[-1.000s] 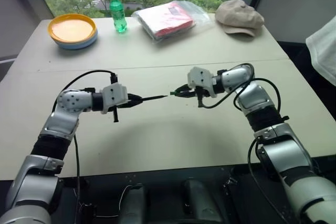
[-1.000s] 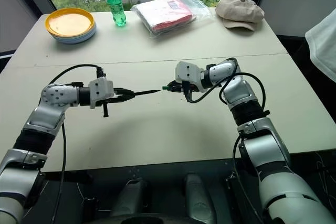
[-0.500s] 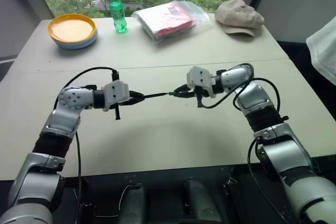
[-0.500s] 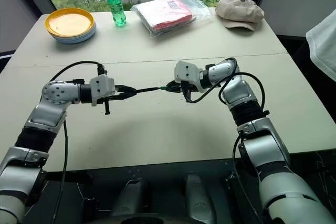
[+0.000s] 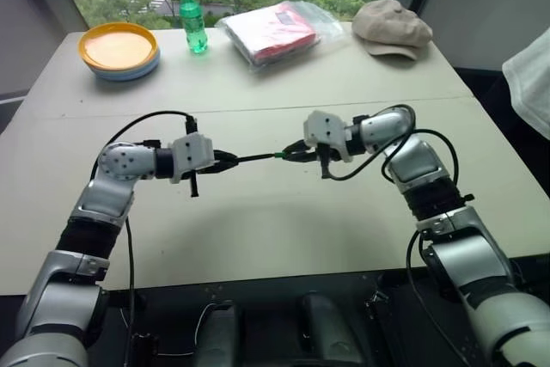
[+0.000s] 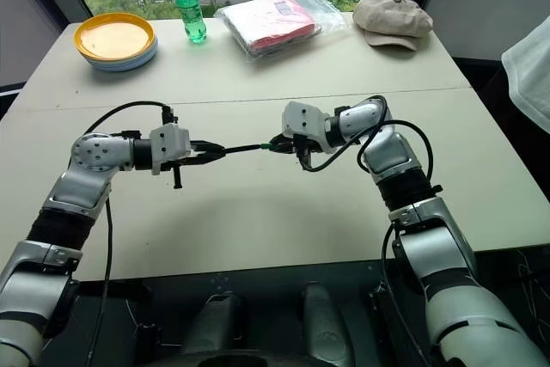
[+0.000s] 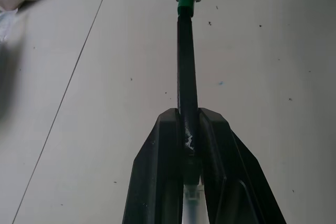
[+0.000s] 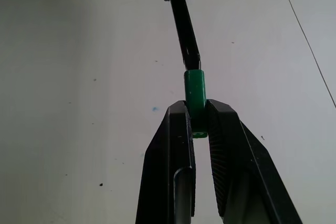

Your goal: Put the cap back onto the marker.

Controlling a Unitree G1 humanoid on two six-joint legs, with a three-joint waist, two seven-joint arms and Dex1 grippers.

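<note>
- My left hand (image 5: 225, 160) is clenched on the marker (image 5: 253, 158), gripping its rear part between both black fingers (image 7: 157, 177); the dark shaft runs out past my fingertips, roughly level, above the worktop (image 5: 258, 229).
- My right hand (image 5: 292, 152) is clenched on the cap (image 8: 195, 95), the small green cylinder pinched between my two ribbed pads (image 8: 223, 150), with its open end sticking out toward my left hand.
- The marker's front end meets the cap's mouth: in the right wrist view the dark shaft goes straight into the green sleeve, and in the left wrist view the green piece sits right at the far end of the shaft. I cannot tell how far the tip is seated inside.
- Both hands face each other in front of me, marker and cap forming one nearly straight line between them, held clear of the worktop.
- Further out, on the far side of the worktop: a stack of plates (image 5: 119, 51), yellow on top, at the far left corner.
- Just beside it stands a green bottle (image 5: 192, 21) with a yellow lid, upright.
- To the right of the bottle lies a clear plastic bag (image 5: 279, 32) with something red folded inside.
- A beige cap-style hat (image 5: 392, 27) rests near the far right corner.
- At the right edge, a piece of white cloth (image 5: 528, 75).
</note>
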